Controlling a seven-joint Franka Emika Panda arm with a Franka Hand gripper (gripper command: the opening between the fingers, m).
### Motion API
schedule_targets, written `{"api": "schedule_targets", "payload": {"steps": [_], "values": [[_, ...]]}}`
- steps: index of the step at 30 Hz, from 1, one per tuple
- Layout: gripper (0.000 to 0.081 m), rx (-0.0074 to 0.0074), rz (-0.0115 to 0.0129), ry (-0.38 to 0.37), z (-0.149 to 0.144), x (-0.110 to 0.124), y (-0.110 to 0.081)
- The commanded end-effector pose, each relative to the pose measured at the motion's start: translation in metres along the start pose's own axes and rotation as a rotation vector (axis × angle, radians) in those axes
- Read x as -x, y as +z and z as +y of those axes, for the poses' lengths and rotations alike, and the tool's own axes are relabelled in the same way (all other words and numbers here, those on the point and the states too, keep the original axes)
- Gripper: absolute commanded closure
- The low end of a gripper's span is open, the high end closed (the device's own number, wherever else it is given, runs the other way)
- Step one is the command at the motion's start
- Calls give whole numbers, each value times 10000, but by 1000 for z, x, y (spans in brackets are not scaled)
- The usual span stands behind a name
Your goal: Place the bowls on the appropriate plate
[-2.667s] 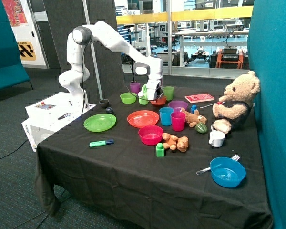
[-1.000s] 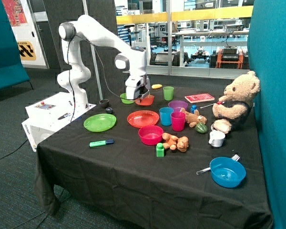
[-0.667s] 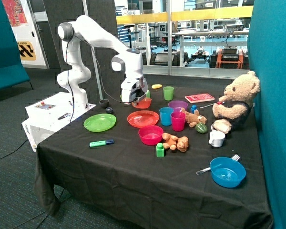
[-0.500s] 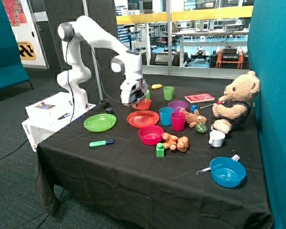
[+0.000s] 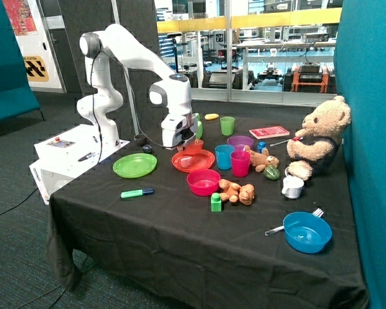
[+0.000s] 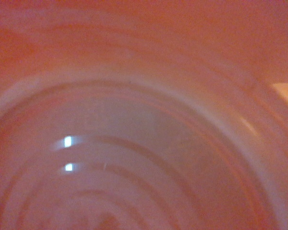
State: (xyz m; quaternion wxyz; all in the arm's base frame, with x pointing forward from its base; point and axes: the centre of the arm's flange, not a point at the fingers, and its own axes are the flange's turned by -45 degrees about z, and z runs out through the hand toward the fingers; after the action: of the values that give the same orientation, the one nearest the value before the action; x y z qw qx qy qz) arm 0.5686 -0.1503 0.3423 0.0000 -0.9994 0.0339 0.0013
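Note:
My gripper point(image 5: 186, 143) is shut on the rim of the small orange-red bowl point(image 5: 194, 146) and holds it low over the far edge of the orange-red plate point(image 5: 202, 162). The wrist view is filled by the inside of this bowl point(image 6: 144, 143). The lime green plate point(image 5: 134, 165) lies beside the orange-red plate, towards the robot's base. A patch of lime green point(image 5: 199, 127) shows just behind the gripper; I cannot tell whether it is the lime green bowl, which the arm otherwise hides.
A larger pink bowl point(image 5: 204, 181) sits in front of the orange-red plate. A blue cup point(image 5: 224, 156), a pink cup point(image 5: 240, 163), a purple bowl point(image 5: 240, 141) and a green cup point(image 5: 227, 125) stand close by. Small toys, a teddy bear point(image 5: 318, 138), a green marker point(image 5: 137, 192) and a blue bowl point(image 5: 307, 232) are also on the table.
The gripper has carried the orange-red bowl from the back of the table forward to the orange-red plate. It now covers the lime green bowl seen earlier.

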Motion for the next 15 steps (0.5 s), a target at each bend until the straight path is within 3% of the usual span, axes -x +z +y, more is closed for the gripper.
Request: {"api": "schedule_targets", "payload": {"steps": [1, 15], "values": [[808, -1, 26, -58, 8, 0, 16], [808, 0, 26, -274, 6, -4, 29]]}}
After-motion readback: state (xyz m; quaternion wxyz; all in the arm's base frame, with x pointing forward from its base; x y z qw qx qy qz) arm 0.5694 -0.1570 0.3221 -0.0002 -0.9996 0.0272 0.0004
